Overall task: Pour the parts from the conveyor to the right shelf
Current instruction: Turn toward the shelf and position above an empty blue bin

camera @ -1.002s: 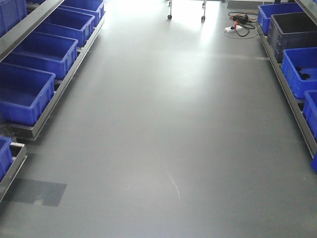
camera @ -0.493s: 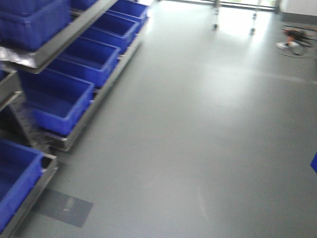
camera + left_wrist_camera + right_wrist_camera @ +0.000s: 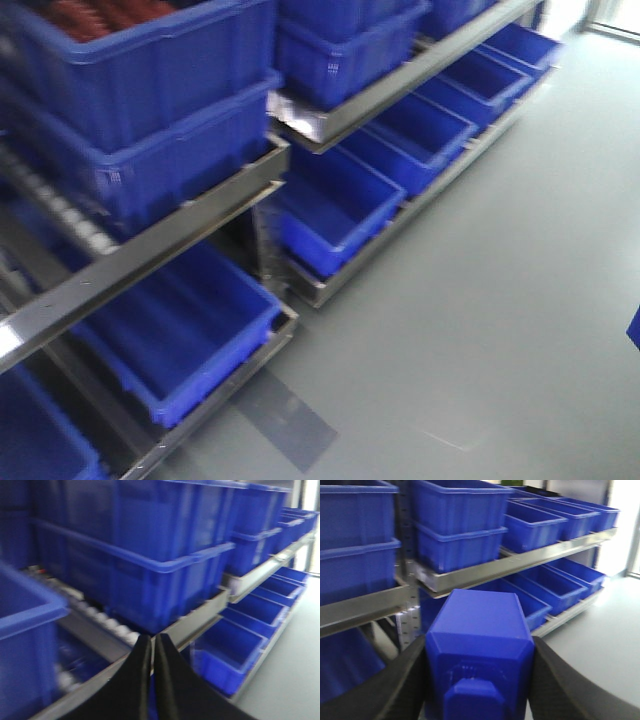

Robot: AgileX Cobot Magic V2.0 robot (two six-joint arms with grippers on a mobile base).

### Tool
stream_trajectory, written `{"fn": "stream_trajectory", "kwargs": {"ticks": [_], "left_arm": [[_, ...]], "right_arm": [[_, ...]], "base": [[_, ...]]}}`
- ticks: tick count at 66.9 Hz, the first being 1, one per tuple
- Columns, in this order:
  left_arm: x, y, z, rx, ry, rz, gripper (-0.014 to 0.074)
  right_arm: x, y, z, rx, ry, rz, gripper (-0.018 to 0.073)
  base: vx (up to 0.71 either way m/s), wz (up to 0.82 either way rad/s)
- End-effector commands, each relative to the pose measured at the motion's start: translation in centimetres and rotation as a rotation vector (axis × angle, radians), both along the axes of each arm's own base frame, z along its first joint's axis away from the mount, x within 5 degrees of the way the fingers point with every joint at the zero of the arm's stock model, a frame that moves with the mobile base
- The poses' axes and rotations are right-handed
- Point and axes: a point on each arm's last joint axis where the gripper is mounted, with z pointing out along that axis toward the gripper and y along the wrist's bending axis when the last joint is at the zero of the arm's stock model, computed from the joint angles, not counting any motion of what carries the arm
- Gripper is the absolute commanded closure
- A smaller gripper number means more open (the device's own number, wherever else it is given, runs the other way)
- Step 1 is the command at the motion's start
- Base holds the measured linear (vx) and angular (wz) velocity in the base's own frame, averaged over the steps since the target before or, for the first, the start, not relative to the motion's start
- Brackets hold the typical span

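Note:
A bright-blue part (image 3: 480, 625), a block with a square knob facing the camera, fills the lower middle of the right wrist view. My right gripper (image 3: 479, 662) is shut on it, one black finger on each side. My left gripper (image 3: 152, 640) is shut, its black fingers pressed together with nothing between them. A stainless-steel shelf (image 3: 150, 255) with white rollers (image 3: 112, 625) and large blue bins (image 3: 330, 210) stands close in front; I cannot tell whether it is the right shelf. The conveyor is out of view.
The shelf's steel rails (image 3: 485, 570) run diagonally on two levels, with stacked bins (image 3: 165, 545) above. One upper bin (image 3: 100, 15) holds reddish items. Grey floor (image 3: 500, 300) lies to the right of the rack.
The front view has swung left. The open aisle between two racks has given way to the left-hand rack, now close and filling most of the frame.

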Motion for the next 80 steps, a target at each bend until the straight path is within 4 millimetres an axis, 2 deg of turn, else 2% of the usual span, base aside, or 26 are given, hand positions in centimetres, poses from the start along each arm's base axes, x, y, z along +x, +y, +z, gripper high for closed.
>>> {"fn": "stream_trajectory", "kwargs": {"ticks": [1, 49, 80], "left_arm": [[-0.19, -0.01, 1.57, -0.012, -0.103, 0.000, 0.0603], [-0.19, -0.01, 1.57, -0.012, -0.103, 0.000, 0.0603], [-0.19, -0.01, 1.57, -0.012, -0.103, 0.000, 0.0603]], "right_arm": [[-0.06, -0.16, 1.57, 0.002, -0.093, -0.020, 0.0568], [-0.06, -0.16, 1.57, 0.002, -0.093, -0.020, 0.0568], [-0.06, -0.16, 1.57, 0.002, -0.093, -0.020, 0.0568]], "base": [[0.18, 0.77], [0.12, 0.69], [0.03, 0.40]]}}
